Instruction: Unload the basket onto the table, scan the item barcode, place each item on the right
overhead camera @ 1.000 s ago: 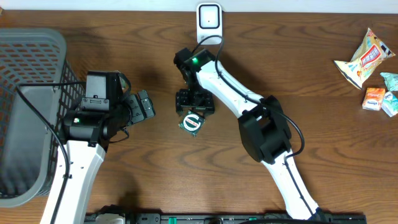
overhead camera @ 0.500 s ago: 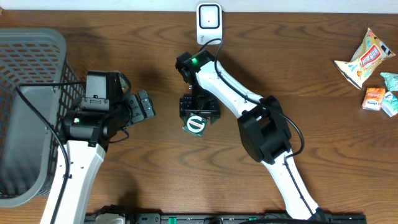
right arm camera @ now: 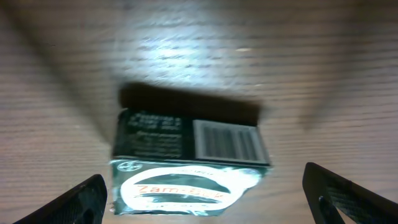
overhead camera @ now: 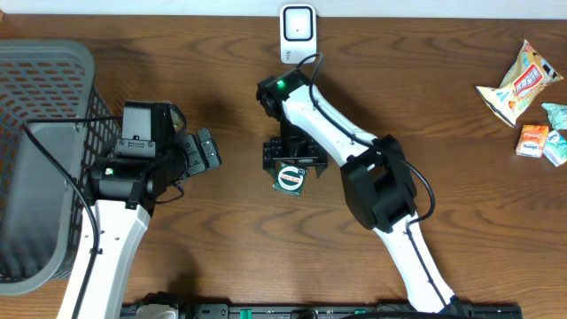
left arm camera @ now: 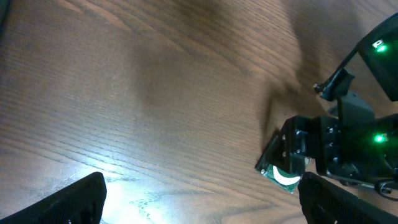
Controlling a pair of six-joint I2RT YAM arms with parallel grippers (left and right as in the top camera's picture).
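The item is a small dark green box (overhead camera: pixel 290 180) with a white oval label, lying on the wood table. In the right wrist view the box (right arm camera: pixel 186 168) shows a barcode (right arm camera: pixel 227 143) on its upper face. My right gripper (overhead camera: pixel 292 164) hangs just over it, open, and only the right finger stands well clear of its sides (right arm camera: pixel 211 202). The white scanner (overhead camera: pixel 298 31) stands at the table's far edge. My left gripper (overhead camera: pixel 205 151) is open and empty to the left. From the left wrist view (left arm camera: pixel 205 208) the box (left arm camera: pixel 280 173) sits under the right gripper.
A grey mesh basket (overhead camera: pixel 35 71) fills the far left. Snack packets (overhead camera: pixel 518 80) and small wrapped packs (overhead camera: pixel 540 137) lie at the right edge. The right arm's cable loops back to its gripper.
The right gripper has carried the box rightward and toward the front edge, then widened its jaws off it. The left arm has not moved.
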